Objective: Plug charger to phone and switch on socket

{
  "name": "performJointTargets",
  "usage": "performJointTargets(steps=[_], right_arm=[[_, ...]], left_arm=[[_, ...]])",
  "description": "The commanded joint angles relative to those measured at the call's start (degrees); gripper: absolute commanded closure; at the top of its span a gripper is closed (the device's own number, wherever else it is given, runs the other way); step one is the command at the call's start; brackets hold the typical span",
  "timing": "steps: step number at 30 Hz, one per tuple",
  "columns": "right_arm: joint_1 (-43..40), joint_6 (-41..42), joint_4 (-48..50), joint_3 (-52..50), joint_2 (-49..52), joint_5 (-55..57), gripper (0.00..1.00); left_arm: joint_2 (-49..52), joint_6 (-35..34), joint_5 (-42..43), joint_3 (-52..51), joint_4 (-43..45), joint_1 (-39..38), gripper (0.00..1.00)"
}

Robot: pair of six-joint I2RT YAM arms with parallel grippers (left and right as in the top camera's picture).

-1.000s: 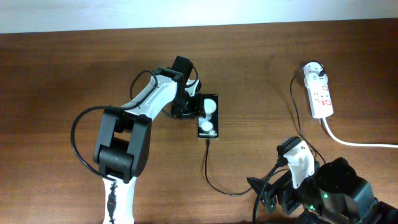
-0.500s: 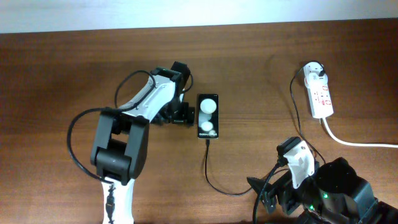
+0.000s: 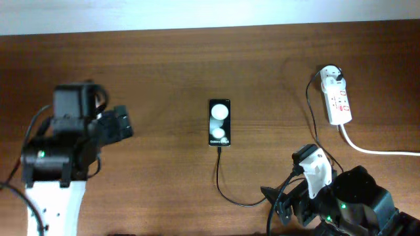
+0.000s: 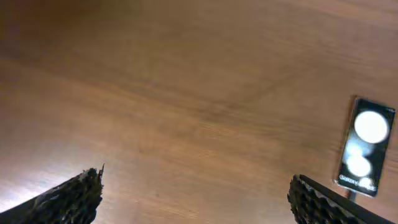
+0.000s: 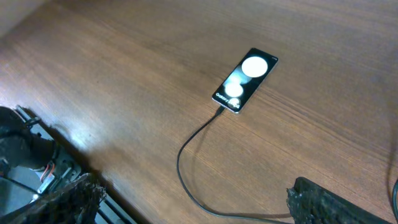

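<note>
The phone (image 3: 219, 122) lies flat mid-table, its white circles facing up; it also shows in the left wrist view (image 4: 367, 148) and the right wrist view (image 5: 244, 80). The charger's thin black cable (image 3: 219, 177) meets the phone's near short end and curves right towards my right arm (image 5: 186, 177). Its white plug adapter (image 3: 331, 75) sits in the far end of the socket (image 3: 340, 103) at the right. My left gripper (image 3: 128, 123) is open and empty, well left of the phone (image 4: 196, 199). At the front right, my right gripper (image 3: 270, 208) is open and empty above the cable (image 5: 199, 202).
A thick white cord (image 3: 375, 150) runs from the socket off the right edge. The right arm's body (image 3: 354, 196) fills the front right corner. The left arm's base (image 3: 56, 164) stands at the front left and shows dimly in the right wrist view (image 5: 25, 149).
My left gripper has let go at the phone's left edge, opened wide and drawn far back to the left. The phone and cable stay put. The right arm has not moved.
</note>
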Motion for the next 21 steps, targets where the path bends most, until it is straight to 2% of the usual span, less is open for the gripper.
performJointTargets(steps=[1, 4, 6, 8, 21], right_arm=[[-0.2, 0.4, 0.1, 0.5, -0.1, 0.7, 0.01], [-0.2, 0.4, 0.1, 0.5, -0.1, 0.7, 0.01], [-0.2, 0.4, 0.1, 0.5, -0.1, 0.7, 0.01], [-0.2, 0.4, 0.1, 0.5, -0.1, 0.7, 0.01], [-0.2, 0.3, 0.3, 0.5, -0.1, 1.1, 0.01]], left_arm=[[-10.8, 4.2, 8.6, -9.9, 5.1, 3.9, 0.01], [-25.7, 4.2, 12.1, -19.0, 11.0, 3.8, 0.01], [-38.4, 4.2, 14.5, -24.9, 11.7, 3.8, 0.01], [-45.5, 4.2, 15.2, -26.1, 11.5, 3.8, 0.01], [-50.8, 4.2, 15.2, -26.1, 11.4, 3.8, 0.01]])
